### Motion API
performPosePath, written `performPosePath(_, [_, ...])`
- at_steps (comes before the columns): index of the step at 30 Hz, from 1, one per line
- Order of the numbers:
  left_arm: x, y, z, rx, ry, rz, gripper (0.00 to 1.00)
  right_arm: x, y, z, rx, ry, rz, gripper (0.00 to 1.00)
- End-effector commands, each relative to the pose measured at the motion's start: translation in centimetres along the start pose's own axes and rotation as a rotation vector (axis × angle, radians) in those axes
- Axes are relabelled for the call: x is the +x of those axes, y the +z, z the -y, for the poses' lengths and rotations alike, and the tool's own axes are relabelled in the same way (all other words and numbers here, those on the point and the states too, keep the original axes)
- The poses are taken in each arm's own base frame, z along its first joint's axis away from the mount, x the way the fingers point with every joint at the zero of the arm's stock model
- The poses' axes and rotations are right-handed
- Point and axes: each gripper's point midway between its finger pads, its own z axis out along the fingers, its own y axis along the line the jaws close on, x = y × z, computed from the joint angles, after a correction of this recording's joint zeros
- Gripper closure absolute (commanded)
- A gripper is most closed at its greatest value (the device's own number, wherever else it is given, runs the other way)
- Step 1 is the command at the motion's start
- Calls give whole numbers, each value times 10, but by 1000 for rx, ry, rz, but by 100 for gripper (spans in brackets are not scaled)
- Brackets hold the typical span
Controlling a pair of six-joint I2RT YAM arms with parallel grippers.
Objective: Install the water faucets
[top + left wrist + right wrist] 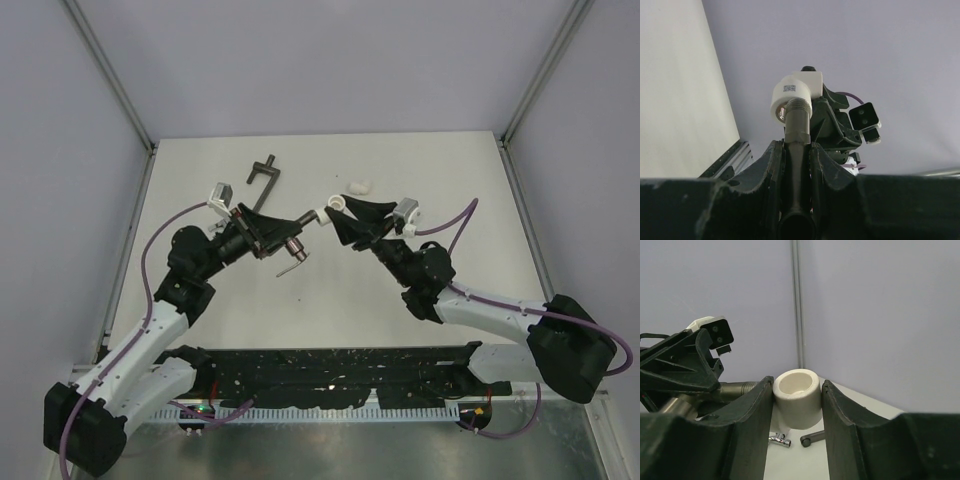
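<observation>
Here, both arms meet in the air above the middle of the tabletop [450,170], each hand turned toward the other. The left hand [797,155] is clenched around the dark grey-bronze tap [797,131], its two fingers [771,165] pressing on either side of the tap's body. The tap sticks out past the fingertips and points at the right arm. Its threaded end sits at the mouth of a white elbow piece [795,92], with some of the thread showing outside the opening. How far the thread has gone in cannot be told.

The right hand [797,385] is grasping that white elbow piece, one finger on each side. The piece's other open end faces the right wrist camera. From that camera the dark tap shows to the left, running in from the left hand.

The shiny silver tap [293,263] lies on the tabletop, behind the left hand and partly hidden by it. Neither hand touches it.

A second white elbow piece [357,186] lies on the tabletop farther back, near the right hand but apart from it. A long dark T-handled bar [262,172] lies toward the back left, well apart from both hands.
</observation>
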Motion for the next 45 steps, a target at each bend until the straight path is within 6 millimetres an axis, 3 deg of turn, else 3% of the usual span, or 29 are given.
performPosePath(1, [2,-2,41,134,20,2,100,-59,6,-7,-22,-11,229,95])
performPosePath(13, [7,-1,38,126,5,-10,100,-66,5,-2,16,27,249,95])
performPosePath(20, [4,-3,25,96,-10,28,100,-70,1,2,39,33,263,95])
performPosePath(41, [14,2,39,117,22,-22,100,-72,2,-8,-17,53,270,95])
performPosePath(45, [13,3,43,135,33,-15,100,-72,1,-18,-73,46,267,95])
